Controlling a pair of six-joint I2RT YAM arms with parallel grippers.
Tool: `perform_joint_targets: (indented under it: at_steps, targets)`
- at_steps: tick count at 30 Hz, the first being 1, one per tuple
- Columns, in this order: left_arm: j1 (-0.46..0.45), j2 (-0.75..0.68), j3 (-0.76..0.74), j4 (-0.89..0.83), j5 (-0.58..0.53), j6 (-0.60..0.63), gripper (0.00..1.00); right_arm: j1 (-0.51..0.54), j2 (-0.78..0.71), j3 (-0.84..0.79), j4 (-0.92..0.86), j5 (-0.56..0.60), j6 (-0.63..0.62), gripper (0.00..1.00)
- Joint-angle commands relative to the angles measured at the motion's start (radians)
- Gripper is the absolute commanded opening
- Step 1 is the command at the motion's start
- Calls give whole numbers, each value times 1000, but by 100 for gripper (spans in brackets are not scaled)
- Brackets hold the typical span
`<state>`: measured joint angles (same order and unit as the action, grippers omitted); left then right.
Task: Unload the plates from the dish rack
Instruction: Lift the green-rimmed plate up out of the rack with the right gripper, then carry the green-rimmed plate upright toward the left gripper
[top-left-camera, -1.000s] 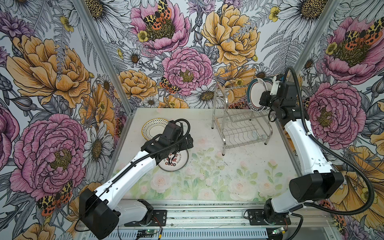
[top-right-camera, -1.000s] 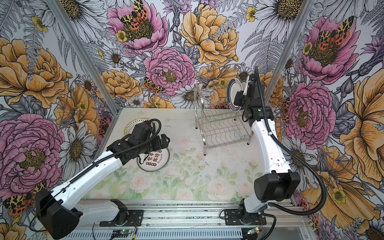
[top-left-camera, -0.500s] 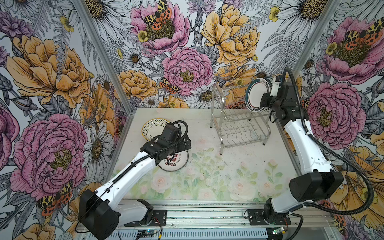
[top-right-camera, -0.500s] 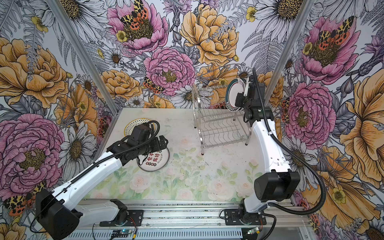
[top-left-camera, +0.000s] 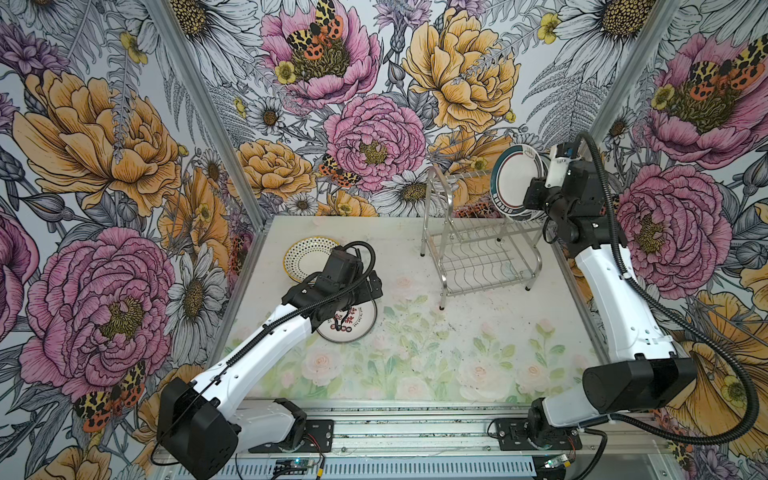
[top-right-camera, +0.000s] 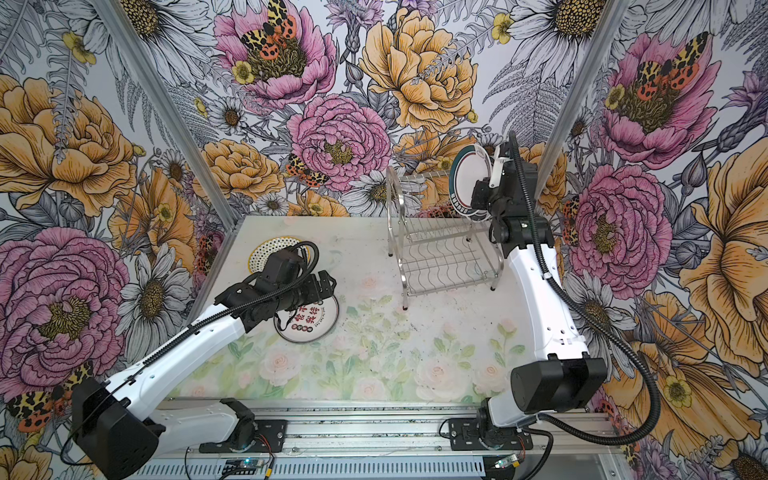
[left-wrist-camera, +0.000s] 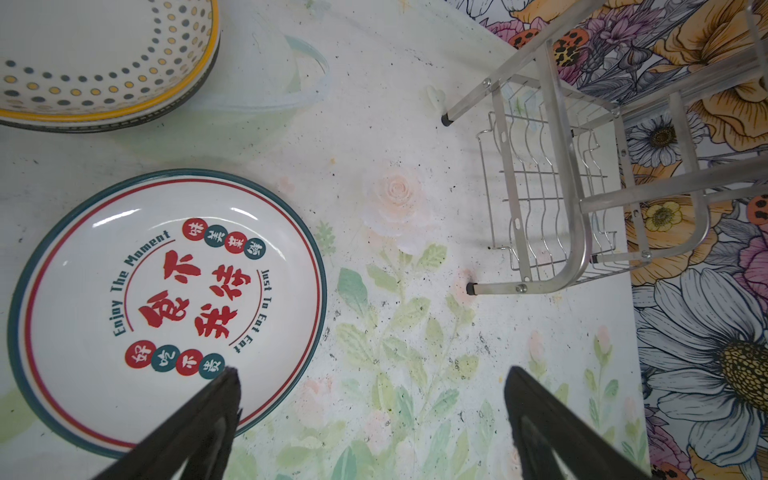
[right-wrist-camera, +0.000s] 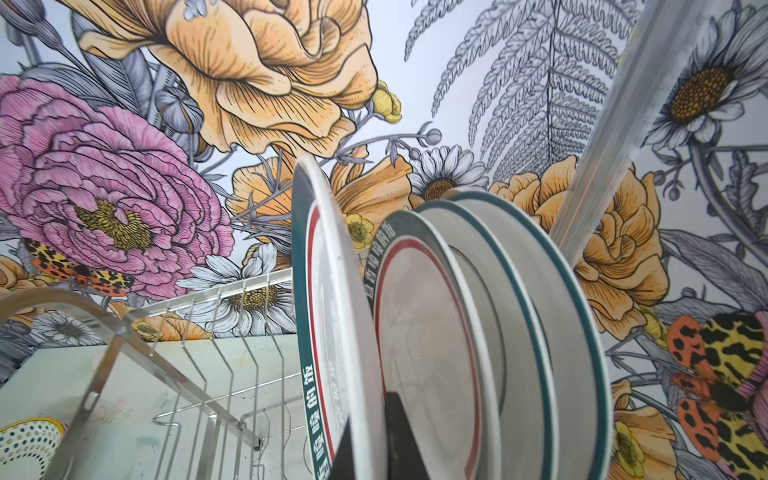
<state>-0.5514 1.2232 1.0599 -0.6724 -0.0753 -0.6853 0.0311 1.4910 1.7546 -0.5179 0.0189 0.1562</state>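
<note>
Currently, a dotted plate stack (top-left-camera: 303, 259) and a red-character plate (left-wrist-camera: 166, 299) lie flat on the surface (top-left-camera: 415, 353). Left arm (top-left-camera: 270, 340): jaws released, hovering over that plate's rim. Right arm (top-left-camera: 615, 299): jaws clenched on 1 teal-ringed plate (right-wrist-camera: 332, 332), upright at the dish rack (top-left-camera: 478, 257) upper tier, more plates (right-wrist-camera: 519, 332) just behind it.

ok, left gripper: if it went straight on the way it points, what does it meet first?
Most likely the bare table, between the red-lettered plate and the dish rack. The left gripper is open and empty. Depth is unclear, so one finger might clip the plate's rim.
</note>
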Motion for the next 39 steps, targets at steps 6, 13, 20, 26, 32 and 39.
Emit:
perform_joint_targets:
  at_steps: [6,13,20,26,32,39]
  targets:
    - [-3,-7,-38,23,-56,-17,99,13,-138,26,253,-51,-27,0]
    - [-26,-117,-95,36,-213,36,99,13,-334,-113,300,-56,-44,0]
    - [58,-186,-170,61,-58,52,99,12,-671,-419,253,74,-5,0]
    - [61,-194,-192,68,-49,52,99,11,-926,-623,32,109,126,0]
    - [51,-207,-223,103,-31,52,99,11,-1094,-763,-247,65,276,0]
    - [11,-215,-268,194,22,42,98,13,-1066,-900,-353,-253,510,0]
